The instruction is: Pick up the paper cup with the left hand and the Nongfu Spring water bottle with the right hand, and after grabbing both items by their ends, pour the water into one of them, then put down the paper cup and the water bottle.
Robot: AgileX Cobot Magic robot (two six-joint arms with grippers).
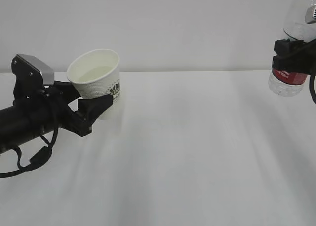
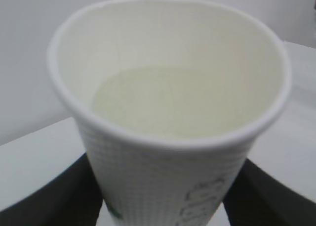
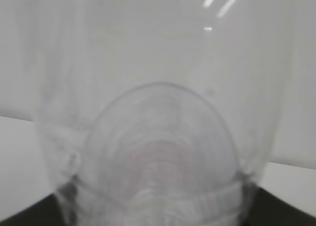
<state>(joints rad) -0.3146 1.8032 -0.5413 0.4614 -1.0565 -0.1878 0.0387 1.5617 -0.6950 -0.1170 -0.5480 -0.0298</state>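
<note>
You have a white worktop (image 1: 187,152) running back to a pale wall, with both arms working at its outer edges.

Your left arm (image 1: 24,122) comes in low from the left edge of the exterior view, lying nearly level above the worktop, a grey rectangular plate (image 1: 34,67) standing on top near the wrist. The left hand (image 1: 91,102) reaches toward the right and slightly upward. Its black fingers (image 1: 96,107) pinch the lower part of the paper cup (image 1: 96,75), one on each side, as the left wrist view confirms with dark fingers flanking the cup's base. The cup is held clear of the worktop, tilted so that its mouth leans toward the camera and to the left. The dark green logo and grey lettering face the near right side.

Your right arm is mostly out of frame at the upper right. The right hand (image 1: 291,50) is held high, well above the worktop and well apart from the cup. Its black fingers clamp the Nongfu Spring water bottle (image 1: 289,80) just above the red label. The bottle's ribbed end points downward and its clear body rises out of the top of the frame.

The water (image 2: 173,102) lies in the cup as a pale pool, well below the rolled rim.
</note>
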